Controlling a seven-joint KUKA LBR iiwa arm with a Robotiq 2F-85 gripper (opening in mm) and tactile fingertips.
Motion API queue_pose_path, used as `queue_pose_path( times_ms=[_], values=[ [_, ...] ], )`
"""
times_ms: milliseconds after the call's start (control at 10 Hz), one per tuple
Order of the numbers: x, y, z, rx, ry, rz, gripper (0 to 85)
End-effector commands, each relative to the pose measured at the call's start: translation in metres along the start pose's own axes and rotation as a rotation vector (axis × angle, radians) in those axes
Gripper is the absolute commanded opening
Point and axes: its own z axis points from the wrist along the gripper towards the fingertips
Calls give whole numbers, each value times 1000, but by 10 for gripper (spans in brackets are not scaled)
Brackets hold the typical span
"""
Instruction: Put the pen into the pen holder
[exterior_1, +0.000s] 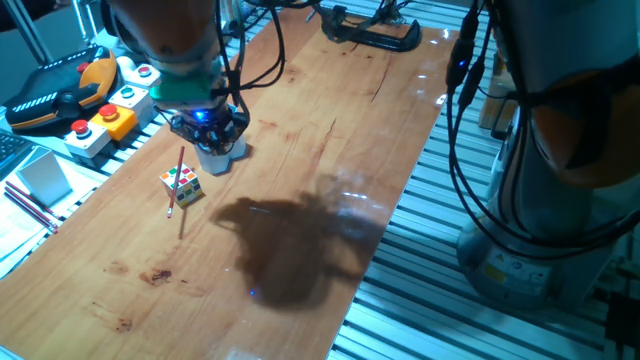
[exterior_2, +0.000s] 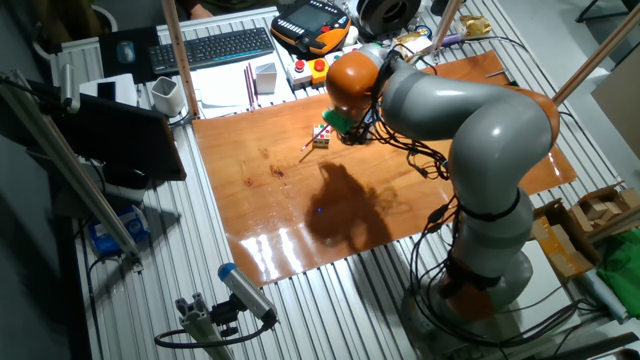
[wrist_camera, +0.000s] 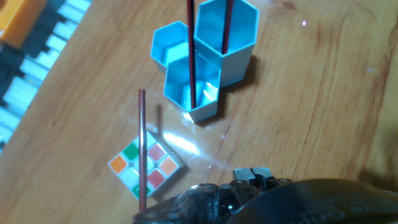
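Wooden surface (exterior_1: 330, 150). The hand (exterior_1: 208, 128) hovers over a light-blue pen holder (wrist_camera: 205, 59) of joined hexagonal tubes; its fingers are shut. A thin red pen (wrist_camera: 191, 53) stands inside the lowest tube.

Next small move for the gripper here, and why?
Probably move sideways, toward the pen on the cube: a pen already stands inside the holder's low tube, with the gripper right above. The jaws are shut, so open first.
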Motion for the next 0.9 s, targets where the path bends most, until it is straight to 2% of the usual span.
queue_pose_path(
  times_ms=[0, 100, 300, 600, 800],
  values=[
    [0, 0, 0, 3, 2, 13, 7],
    [0, 0, 0, 0, -4, 17, 7],
    [0, 0, 0, 17, -11, 39, 7],
    [10, 14, -3, 44, 31, 73, 7],
    [14, 26, -8, 56, 42, 66, 7]
  ],
)
